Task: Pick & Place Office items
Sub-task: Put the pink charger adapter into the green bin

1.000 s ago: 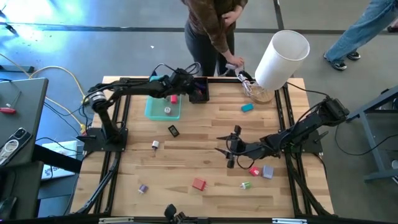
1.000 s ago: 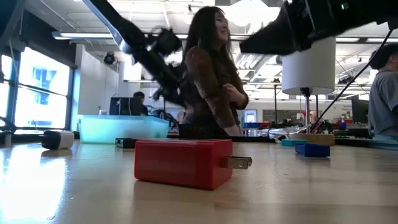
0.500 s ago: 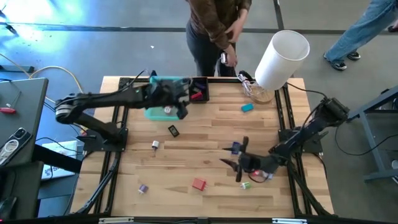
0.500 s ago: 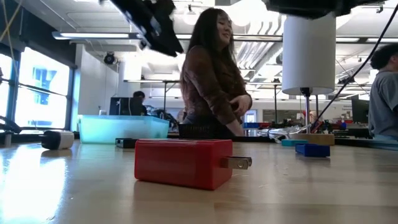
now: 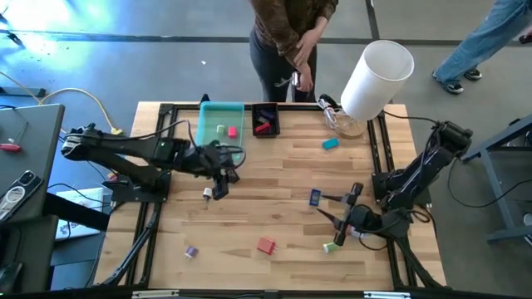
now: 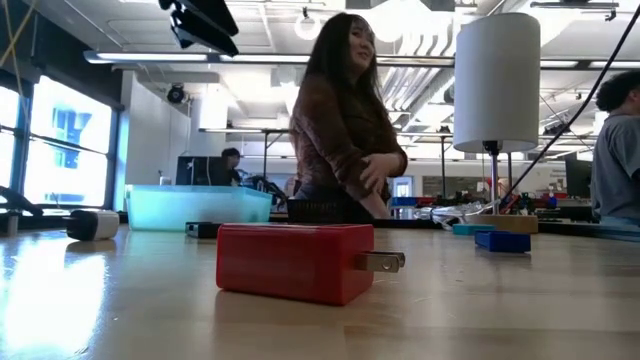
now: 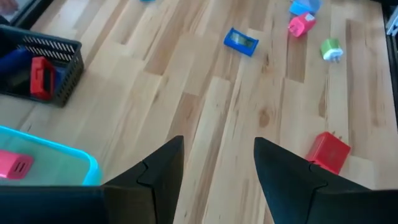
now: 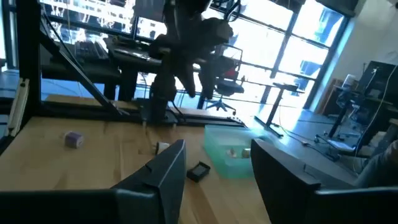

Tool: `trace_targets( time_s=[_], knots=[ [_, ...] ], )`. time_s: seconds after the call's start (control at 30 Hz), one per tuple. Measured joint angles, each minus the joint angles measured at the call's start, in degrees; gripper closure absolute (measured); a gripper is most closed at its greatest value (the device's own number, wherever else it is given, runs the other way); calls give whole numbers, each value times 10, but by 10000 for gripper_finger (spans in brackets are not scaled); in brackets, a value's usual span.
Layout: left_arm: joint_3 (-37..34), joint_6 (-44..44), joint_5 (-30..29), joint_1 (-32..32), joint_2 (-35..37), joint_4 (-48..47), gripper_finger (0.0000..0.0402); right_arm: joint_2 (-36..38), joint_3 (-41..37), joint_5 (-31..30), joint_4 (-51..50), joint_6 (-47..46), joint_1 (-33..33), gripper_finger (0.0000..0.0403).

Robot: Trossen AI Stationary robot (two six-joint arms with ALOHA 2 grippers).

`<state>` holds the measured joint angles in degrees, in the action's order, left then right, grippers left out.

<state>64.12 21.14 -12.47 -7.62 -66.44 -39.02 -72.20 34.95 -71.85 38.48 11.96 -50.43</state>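
**Scattered office items and two empty grippers over the table**

The teal tray (image 5: 223, 126) and a dark mesh basket (image 5: 266, 119) sit at the far edge of the wooden table (image 5: 274, 178); a pink piece and a small pale one lie in the tray, a red piece in the basket. The largest loose item, the red plug block (image 5: 266, 246), lies near the front edge, its two metal prongs pointing sideways in the low view. It looks rigid and light with smooth, possibly slippery faces; a pinch across its two flat sides, clear of the prongs, seems the surest hold. The blue piece (image 5: 315, 198), the teal piece (image 5: 331, 143), the green plug (image 5: 328, 247), the purple piece (image 5: 191, 251) and the white piece (image 5: 207, 193) appear equally stiff and feather-light, likely to skid if nudged off-centre.

The left gripper (image 7: 217, 177) hovers over mid-table, near the tray, fingers spread and holding nothing. The right gripper (image 8: 214, 171) hangs at the right, beside the green plug, fingers parted and empty.

Hidden or unclear: the right arm covers whatever lies just right of the green plug; the basket's contents are partly masked by its mesh; a white cylinder (image 5: 376, 79) overhangs the far-right corner, where a person (image 5: 287, 37) stands.
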Motion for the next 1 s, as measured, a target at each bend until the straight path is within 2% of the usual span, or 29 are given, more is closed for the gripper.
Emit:
trace_targets(
  time_s=[0.13,0.2,0.33,0.4,0.43,0.6,0.7,0.93,1.0],
  knots=[
    [0,5,-27,-31,1,0,215,14,42,6,-85,0,1,247],
    [0,14,-28,-39,1,2,215,15,70,35,-143,-3,2,253],
    [0,17,-28,-50,1,2,215,15,111,204,-275,-29,3,264],
    [0,16,-29,-56,1,3,215,15,117,255,-284,-32,3,268],
    [0,17,-29,-57,1,3,215,15,118,262,-280,-32,2,269],
    [0,21,-28,-57,1,5,215,15,117,254,-276,-8,3,272],
    [0,32,-28,-57,1,5,216,15,117,241,-261,80,3,271],
    [0,32,-27,-51,1,12,216,15,118,118,-198,153,11,269],
    [0,30,-27,-43,1,26,216,15,117,58,-189,182,11,269]
  ],
)
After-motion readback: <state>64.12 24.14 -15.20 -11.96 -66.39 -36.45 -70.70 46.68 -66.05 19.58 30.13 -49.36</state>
